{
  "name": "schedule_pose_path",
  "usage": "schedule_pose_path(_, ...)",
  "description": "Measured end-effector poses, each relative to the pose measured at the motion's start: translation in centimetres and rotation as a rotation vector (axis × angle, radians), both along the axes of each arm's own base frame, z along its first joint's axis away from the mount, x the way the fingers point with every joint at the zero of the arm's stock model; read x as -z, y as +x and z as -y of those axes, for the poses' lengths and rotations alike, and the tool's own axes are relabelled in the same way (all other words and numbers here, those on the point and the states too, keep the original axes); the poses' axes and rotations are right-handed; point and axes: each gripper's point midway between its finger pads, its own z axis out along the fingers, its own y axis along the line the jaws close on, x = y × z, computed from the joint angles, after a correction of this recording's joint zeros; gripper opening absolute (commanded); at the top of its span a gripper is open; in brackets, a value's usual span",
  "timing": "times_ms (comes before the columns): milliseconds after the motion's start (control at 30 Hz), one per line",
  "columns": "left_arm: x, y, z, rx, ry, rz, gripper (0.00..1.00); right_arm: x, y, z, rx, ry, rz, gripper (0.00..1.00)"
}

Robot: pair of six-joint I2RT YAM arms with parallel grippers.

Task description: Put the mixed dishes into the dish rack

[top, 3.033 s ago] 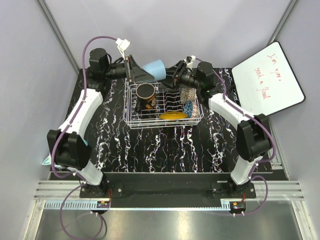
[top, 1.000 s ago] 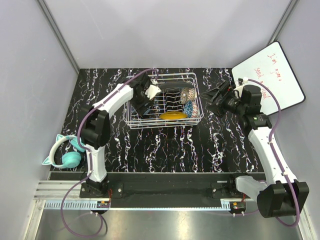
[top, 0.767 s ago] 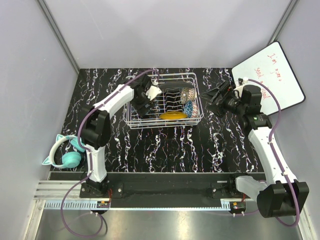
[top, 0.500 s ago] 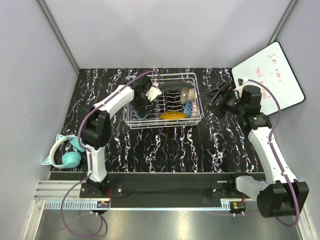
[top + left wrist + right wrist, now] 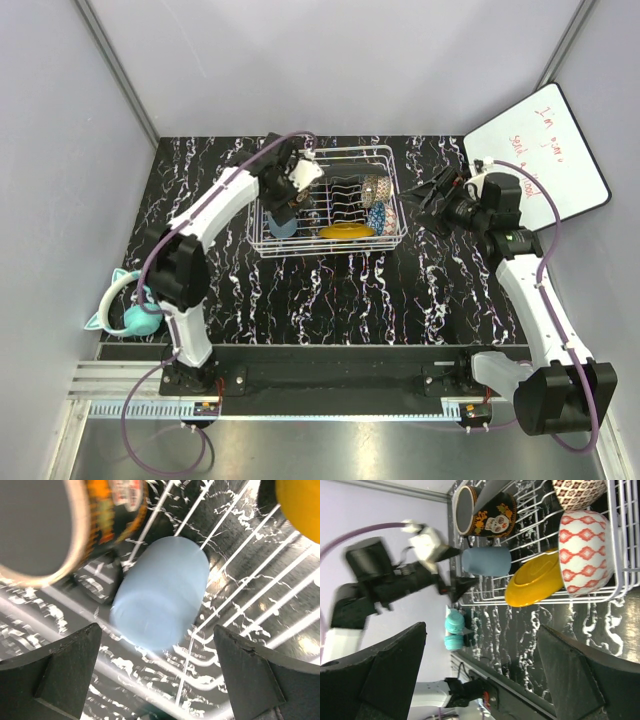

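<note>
L gripper (image 5: 157, 677) now off cup (image 5: 159, 599)

I see red handwriting on the white board (image 5: 540, 150), but can't make out its words. The print on the mug (image 5: 116, 507) is blurred.

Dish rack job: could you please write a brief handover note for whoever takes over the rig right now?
Left gripper: open, above the light-blue cup, not holding it.
Right gripper: open, empty, to the right of the dish rack.
In the rack: cup upside down, skull mug, yellow plate, red-and-white bowl, brown patterned bowl.
Done: those five are loaded; no dish shows outside the rack.
Left: probably only retracting both arms; perhaps right the cup.
</note>
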Motion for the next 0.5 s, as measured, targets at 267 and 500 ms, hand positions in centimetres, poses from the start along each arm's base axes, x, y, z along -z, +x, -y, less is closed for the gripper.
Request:
schedule_pose_path(267, -13.1, -0.1, 0.2, -0.068, -0.2, 0.268, 0.99, 2.4, 0.5, 2.7, 0.044, -0.245, -0.064, 1.0)
schedule_pose_path(500, -19.9, -1.8, -1.5, -0.162, -0.39, 0.417, 0.99, 1.8, -0.3, 4.6, 0.077, -0.377, -0.025, 1.0)
